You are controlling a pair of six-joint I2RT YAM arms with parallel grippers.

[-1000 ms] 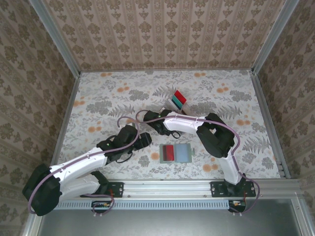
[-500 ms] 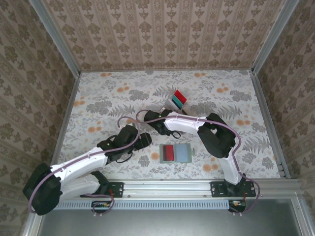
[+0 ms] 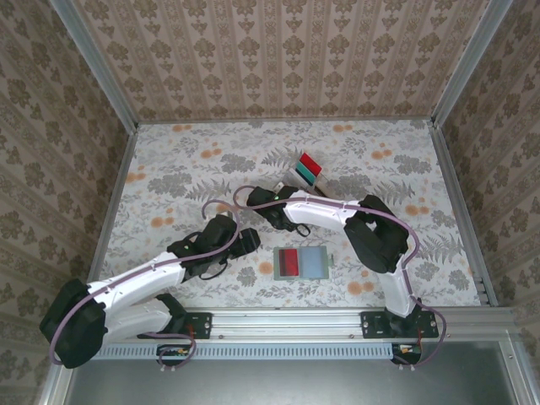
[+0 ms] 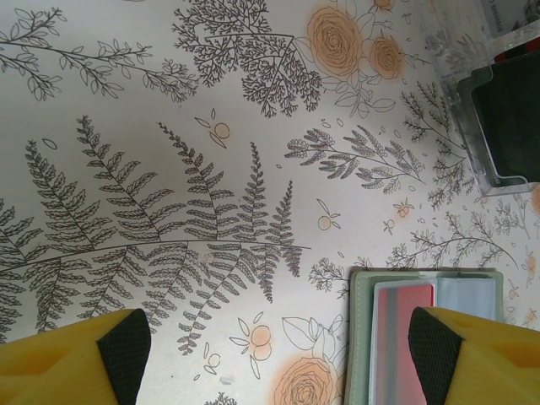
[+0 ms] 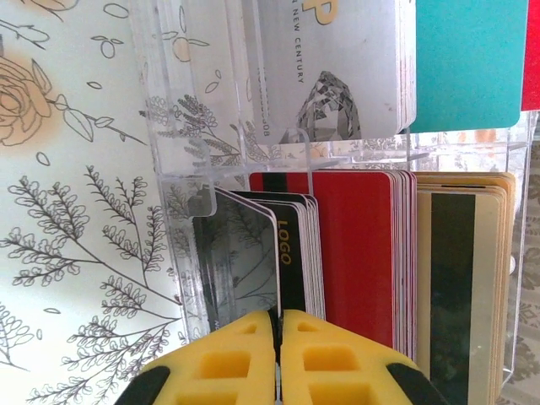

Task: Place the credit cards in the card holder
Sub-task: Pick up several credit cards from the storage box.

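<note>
Card holder (image 3: 317,262) lies open flat, red card (image 3: 289,262) inside.

The card holder (image 3: 302,263) lies open by the bench's (image 3: 169,169) near edge, mid-width. Behind it, mid-bench, stands a rack (image 5: 181,169) with cards (image 5: 363,253) upright in its slots.

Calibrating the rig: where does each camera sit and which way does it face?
Top external: above and behind, looking down on table, left arm, right arm.
Left wrist: faces down past open left gripper at card holder.
Right wrist: faces clear rack past shut right gripper.
Shared: card holder in top and left wrist views.
</note>
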